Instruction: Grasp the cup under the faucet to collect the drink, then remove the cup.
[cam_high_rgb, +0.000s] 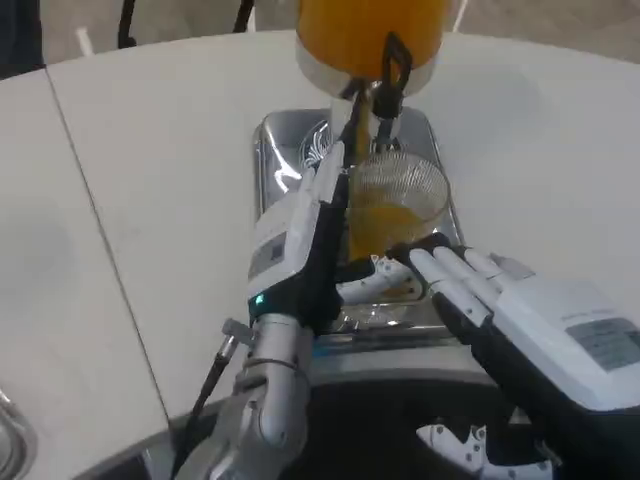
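The left hand wraps the cup (392, 215) under the faucet (385, 85), the right hand reaches in by the cup's base with its grip unclear, and the cup looks half-filled, so removal remains.

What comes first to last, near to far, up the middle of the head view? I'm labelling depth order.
Right robot hand → cup with orange drink, held above the metal tray → black faucet → orange dispenser. The left robot hand overlaps the cup's span, so I leave it out.
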